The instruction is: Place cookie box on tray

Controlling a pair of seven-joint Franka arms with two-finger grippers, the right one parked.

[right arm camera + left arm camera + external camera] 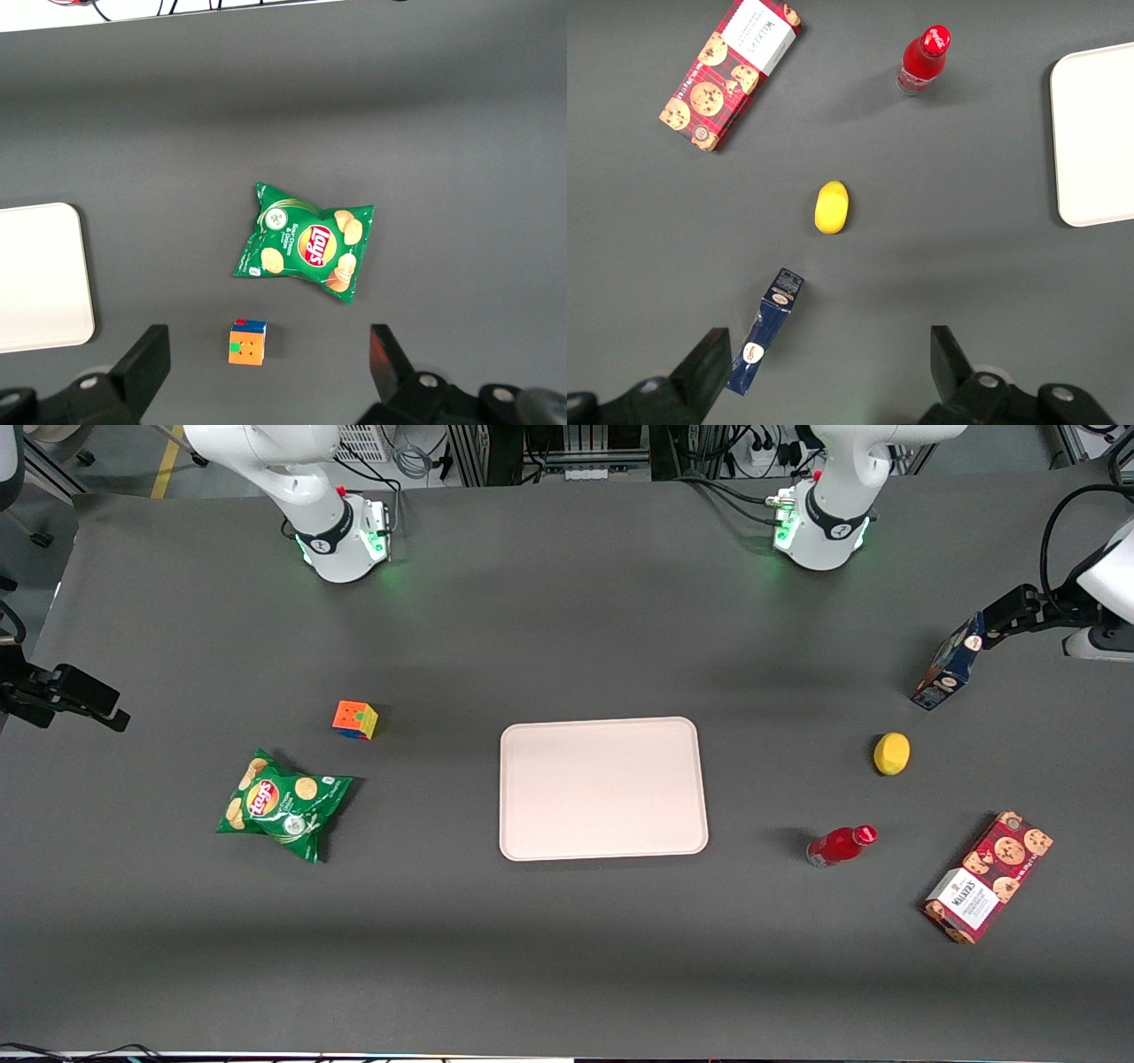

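The dark navy cookie box (950,662) carries a tan cookie picture; the tray (602,788) is pale pinkish-cream; the black end effector (828,367) hangs above the grey surface (567,957).

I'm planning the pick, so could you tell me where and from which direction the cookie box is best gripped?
The cookie box stands apart from the lemon, a narrow navy carton. I would come from above and close across its two broad faces near the upper end, since the thin dimension fits the jaws best. The gripper hangs open above the table beside the box. The tray lies toward the table's middle.
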